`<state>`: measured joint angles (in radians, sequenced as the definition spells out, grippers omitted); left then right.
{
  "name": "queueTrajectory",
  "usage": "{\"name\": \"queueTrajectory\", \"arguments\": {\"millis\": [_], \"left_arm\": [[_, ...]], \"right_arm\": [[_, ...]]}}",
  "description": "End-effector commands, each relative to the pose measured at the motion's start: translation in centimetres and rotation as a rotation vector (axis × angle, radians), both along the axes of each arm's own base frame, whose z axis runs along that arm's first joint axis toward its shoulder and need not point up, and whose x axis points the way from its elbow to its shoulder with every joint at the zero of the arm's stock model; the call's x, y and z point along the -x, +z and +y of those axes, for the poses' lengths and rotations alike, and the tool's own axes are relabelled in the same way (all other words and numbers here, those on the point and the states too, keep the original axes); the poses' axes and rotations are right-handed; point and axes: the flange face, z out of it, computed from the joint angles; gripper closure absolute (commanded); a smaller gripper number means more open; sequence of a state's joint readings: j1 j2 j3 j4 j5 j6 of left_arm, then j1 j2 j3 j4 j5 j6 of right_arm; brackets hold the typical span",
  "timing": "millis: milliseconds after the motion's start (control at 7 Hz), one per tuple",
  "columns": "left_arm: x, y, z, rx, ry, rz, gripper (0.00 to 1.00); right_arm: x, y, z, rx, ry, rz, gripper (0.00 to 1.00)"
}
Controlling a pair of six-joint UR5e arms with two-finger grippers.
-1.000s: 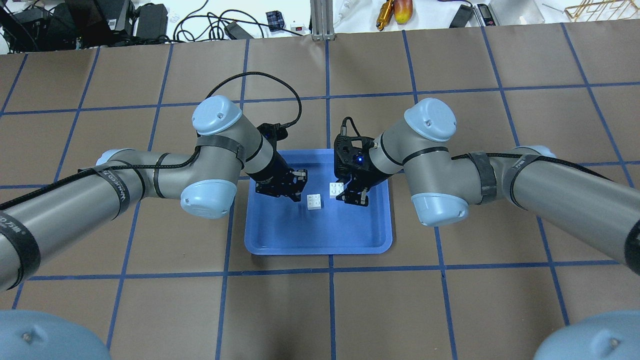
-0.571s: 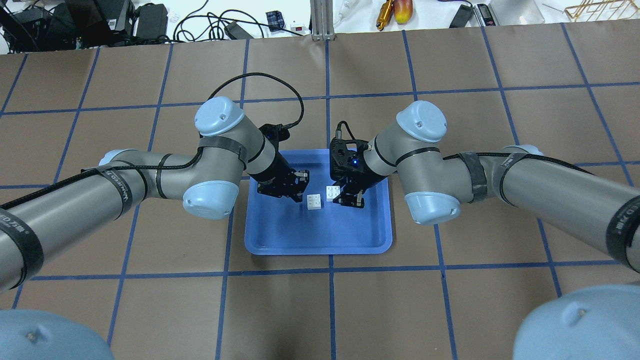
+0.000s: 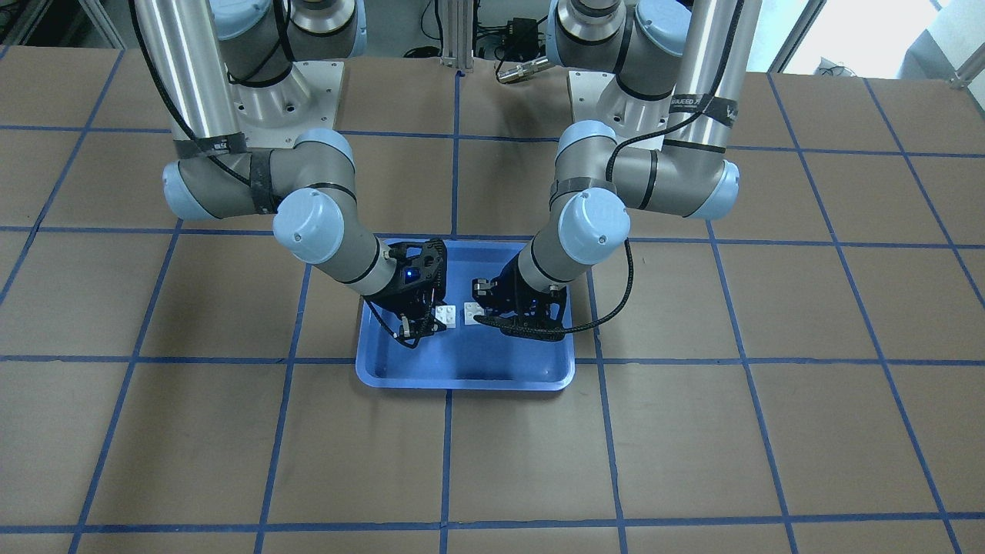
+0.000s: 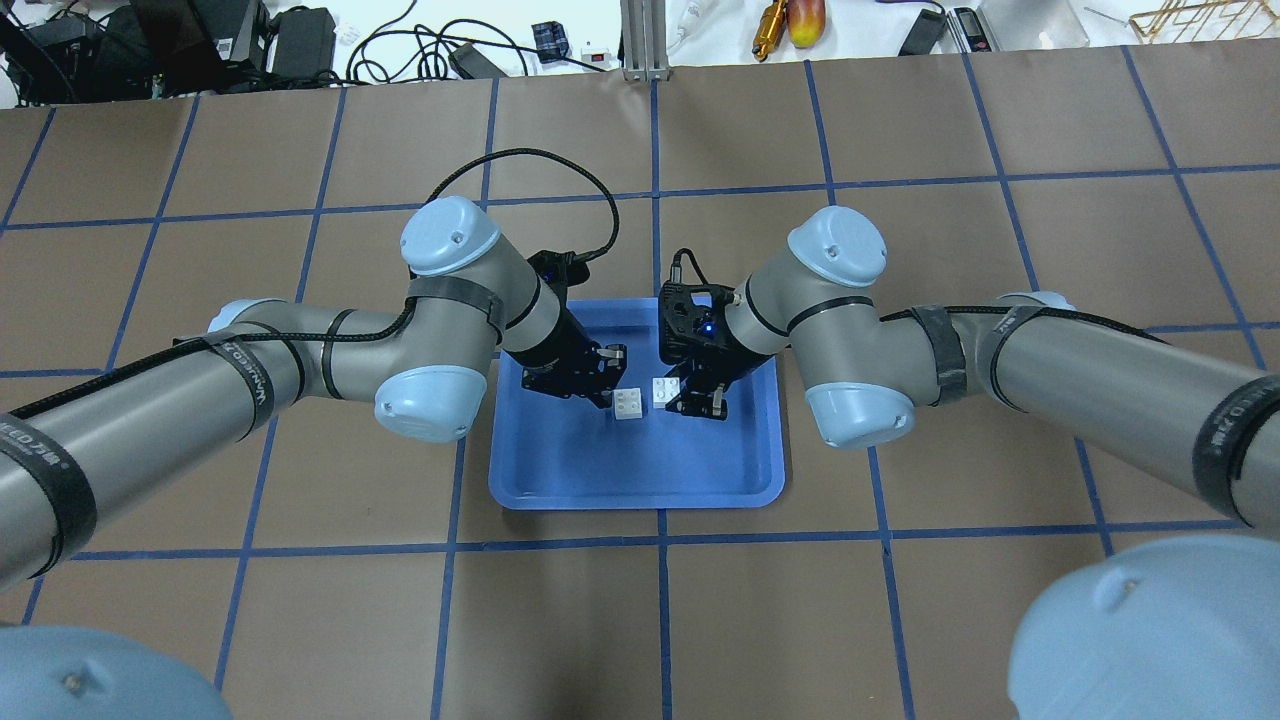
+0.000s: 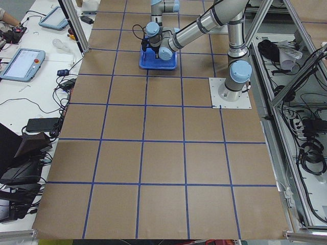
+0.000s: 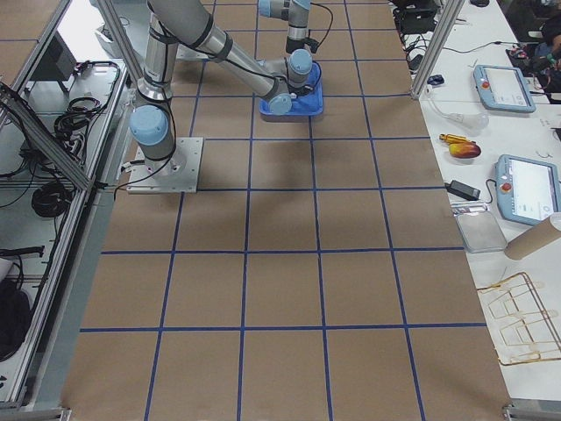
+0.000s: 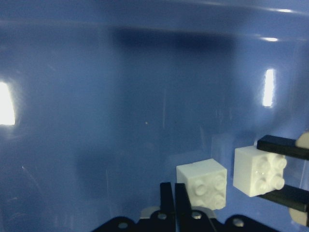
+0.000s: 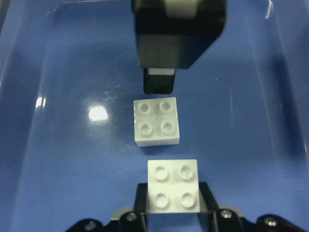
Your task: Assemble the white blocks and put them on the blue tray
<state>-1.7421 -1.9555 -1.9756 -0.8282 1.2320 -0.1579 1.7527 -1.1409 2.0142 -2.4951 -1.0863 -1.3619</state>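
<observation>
The blue tray (image 4: 640, 470) lies at the table's middle; it also shows in the front view (image 3: 462, 369). One white block (image 4: 629, 404) lies studs up on the tray floor. My left gripper (image 4: 607, 395) is shut and empty, its tips right beside this block (image 7: 203, 182). My right gripper (image 4: 678, 398) is shut on the other white block (image 4: 665, 390), holding it studs up low over the tray. In the right wrist view the held block (image 8: 173, 188) sits between my fingers (image 8: 205, 203), a small gap from the free block (image 8: 156, 121).
The table is brown with a blue tape grid. Cables, adapters and tools (image 4: 780, 25) lie beyond its far edge. Teach pendants (image 6: 504, 88) rest on side benches. The tray's near half (image 4: 640, 450) holds nothing.
My right gripper has lowered its block a little. My left gripper has barely moved, still beside the free block. The free block has not moved.
</observation>
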Motion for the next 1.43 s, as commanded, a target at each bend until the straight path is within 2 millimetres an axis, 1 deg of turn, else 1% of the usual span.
{"name": "queueTrajectory", "arguments": {"millis": [0,571,714,857,1000,1143,1286], "left_arm": [[-0.1,0.0,0.0,0.004,0.002,-0.016,0.95],[-0.1,-0.1,0.0,-0.01,0.041,-0.019,0.97],[-0.1,-0.1,0.0,-0.012,0.041,-0.019,0.97],[-0.1,-0.1,0.0,-0.012,0.041,-0.019,0.97],[-0.1,-0.1,0.0,-0.012,0.041,-0.019,0.97],[-0.1,0.0,-0.1,-0.008,0.041,-0.019,0.97],[-0.1,-0.1,0.0,-0.01,0.041,-0.019,0.97]], "right_arm": [[-1.0,-0.1,0.6,-0.004,0.012,0.005,1.0],[-1.1,-0.5,1.0,-0.016,0.014,0.012,1.0],[-1.2,-0.5,1.1,-0.02,0.01,0.012,1.0],[-1.9,-0.4,1.4,-0.027,0.004,0.013,1.0],[-2.0,-0.4,1.5,-0.03,0.003,0.015,1.0],[-2.0,-0.3,1.4,-0.028,0.0,0.016,0.94],[-2.0,-0.5,1.5,-0.032,-0.001,0.017,0.68]]}}
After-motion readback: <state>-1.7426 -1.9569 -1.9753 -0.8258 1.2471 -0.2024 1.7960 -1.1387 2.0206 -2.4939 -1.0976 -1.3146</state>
